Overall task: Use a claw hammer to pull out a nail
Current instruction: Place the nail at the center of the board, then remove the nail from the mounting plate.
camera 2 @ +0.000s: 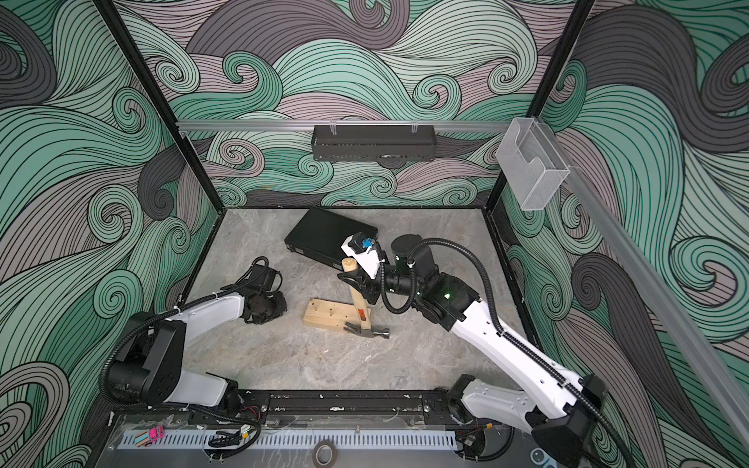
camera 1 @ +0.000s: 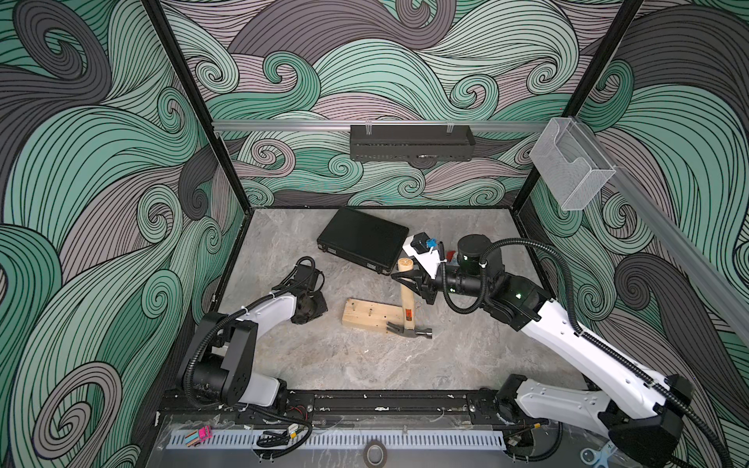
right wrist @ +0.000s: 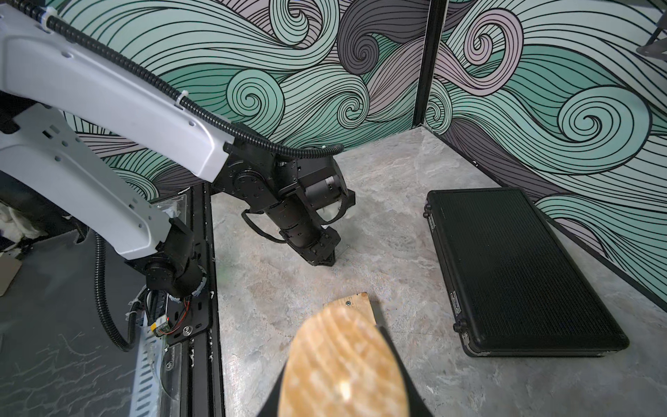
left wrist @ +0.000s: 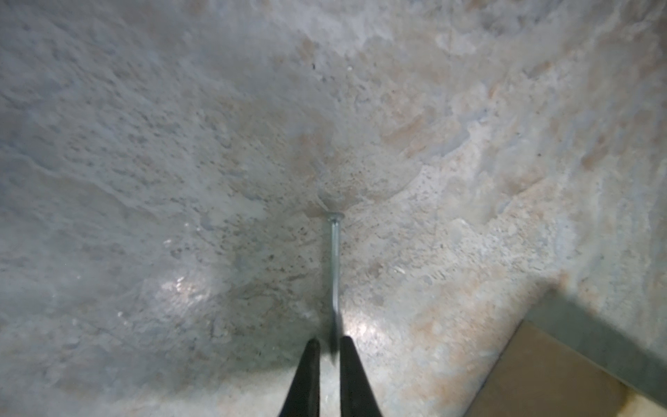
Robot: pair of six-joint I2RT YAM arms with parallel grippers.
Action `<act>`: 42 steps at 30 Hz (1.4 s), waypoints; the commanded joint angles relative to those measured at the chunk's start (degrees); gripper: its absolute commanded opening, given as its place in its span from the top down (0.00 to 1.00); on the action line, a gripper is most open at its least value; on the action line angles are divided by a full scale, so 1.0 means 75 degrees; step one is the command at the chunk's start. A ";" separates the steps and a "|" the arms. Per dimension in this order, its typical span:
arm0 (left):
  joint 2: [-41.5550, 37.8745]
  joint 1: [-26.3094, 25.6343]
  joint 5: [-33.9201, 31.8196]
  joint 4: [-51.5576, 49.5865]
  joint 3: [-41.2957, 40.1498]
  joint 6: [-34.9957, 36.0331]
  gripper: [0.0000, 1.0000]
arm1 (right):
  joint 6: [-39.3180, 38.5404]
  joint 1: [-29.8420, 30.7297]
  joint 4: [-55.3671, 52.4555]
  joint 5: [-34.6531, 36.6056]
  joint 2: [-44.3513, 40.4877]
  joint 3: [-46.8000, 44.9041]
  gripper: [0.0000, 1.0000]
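Note:
My right gripper (camera 1: 410, 280) is shut on the pale wooden handle of the claw hammer (camera 1: 406, 300), which stands steeply. Its grey head (camera 1: 410, 330) rests at the right end of a wooden block (camera 1: 371, 316), and two nails stand up out of that block. The handle's butt (right wrist: 343, 361) fills the right wrist view between the dark fingers. My left gripper (left wrist: 330, 343) points down at the table left of the block. Its jaws stand slightly apart. A loose silver nail (left wrist: 335, 260) lies on the table with its tip between the fingertips.
A closed black case (camera 1: 362, 239) lies flat at the back, just behind the hammer handle. A black basket (camera 1: 411, 142) hangs on the back wall's rail, and a clear holder (camera 1: 571, 166) on the right wall. The block's corner (left wrist: 541, 375) shows beside the left gripper.

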 commanded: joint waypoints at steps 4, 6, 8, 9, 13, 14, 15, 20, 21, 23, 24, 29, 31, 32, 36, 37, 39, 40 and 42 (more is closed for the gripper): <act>-0.0120 0.0067 -0.0004 -0.0409 -0.0054 -0.0007 0.82 | -0.0446 0.0176 0.0548 0.0012 0.0166 0.0774 1.00; -0.0444 0.0075 -0.0015 -0.0450 -0.0030 0.0005 0.81 | -0.0572 0.0235 0.0457 0.0070 0.0334 0.0909 1.00; -0.0666 0.0069 0.0036 -0.0493 -0.0006 0.0002 0.79 | -0.0762 0.0380 0.0226 0.0236 0.0530 0.1143 1.00; -0.0749 0.0071 0.0069 -0.0510 -0.0007 -0.0001 0.77 | -0.0850 0.0457 0.0109 0.0357 0.0623 0.1253 1.00; -0.0920 0.0057 0.0502 -0.0570 0.0020 0.0006 0.72 | -0.1118 0.0680 -0.0159 0.0739 0.0931 0.1596 1.00; -0.0930 0.0055 0.0635 -0.0573 0.0023 0.0021 0.70 | -0.1156 0.0712 -0.0187 0.0773 0.0996 0.1640 1.00; -0.0960 0.0053 0.0737 -0.0573 0.0020 0.0021 0.69 | -0.1186 0.0747 -0.0187 0.0799 0.1055 0.1670 1.00; -0.1304 0.0042 0.1256 -0.0594 -0.0097 0.0097 0.61 | -0.1266 0.0896 -0.0209 0.0882 0.1395 0.1891 1.00; -0.1382 0.0030 0.1329 -0.0605 -0.0122 0.0096 0.59 | -0.1294 0.0932 -0.0223 0.0928 0.1464 0.1949 1.00; -0.1556 0.0000 0.1532 -0.0576 -0.0198 0.0136 0.56 | -0.1338 0.0987 -0.0251 0.1025 0.1602 0.2049 1.00; -0.1627 -0.0028 0.1643 -0.0527 -0.0238 0.0165 0.56 | -0.1350 0.1012 -0.0258 0.1091 0.1665 0.2096 1.00; -0.1638 -0.0139 0.2211 -0.0226 -0.0403 0.0265 0.55 | -0.1273 0.1067 -0.0257 0.1380 0.1837 0.2197 1.00; -0.1540 -0.0231 0.2331 -0.0158 -0.0405 0.0312 0.55 | -0.1247 0.1071 -0.0257 0.1426 0.1914 0.2254 1.00; -0.1499 -0.0287 0.2382 -0.0121 -0.0385 0.0345 0.55 | -0.1233 0.1082 -0.0257 0.1457 0.1960 0.2301 1.00; -0.1301 -0.0552 0.2445 -0.0029 -0.0274 0.0485 0.55 | -0.1194 0.1142 -0.0533 0.1714 0.2175 0.2533 1.00; -0.1239 -0.0609 0.2456 0.0002 -0.0249 0.0487 0.55 | -0.1191 0.1151 -0.0545 0.1786 0.2201 0.2569 1.00; -0.1118 -0.0738 0.2498 0.0110 -0.0209 0.0521 0.55 | -0.1183 0.1205 -0.0526 0.1870 0.2258 0.2602 1.00; -0.1050 -0.0803 0.2521 0.0159 -0.0184 0.0530 0.55 | -0.1179 0.1219 -0.0499 0.1922 0.2259 0.2610 1.00; -0.0872 -0.0923 0.2573 0.0247 -0.0114 0.0574 0.55 | -0.1161 0.1275 -0.0411 0.2083 0.2260 0.2585 1.00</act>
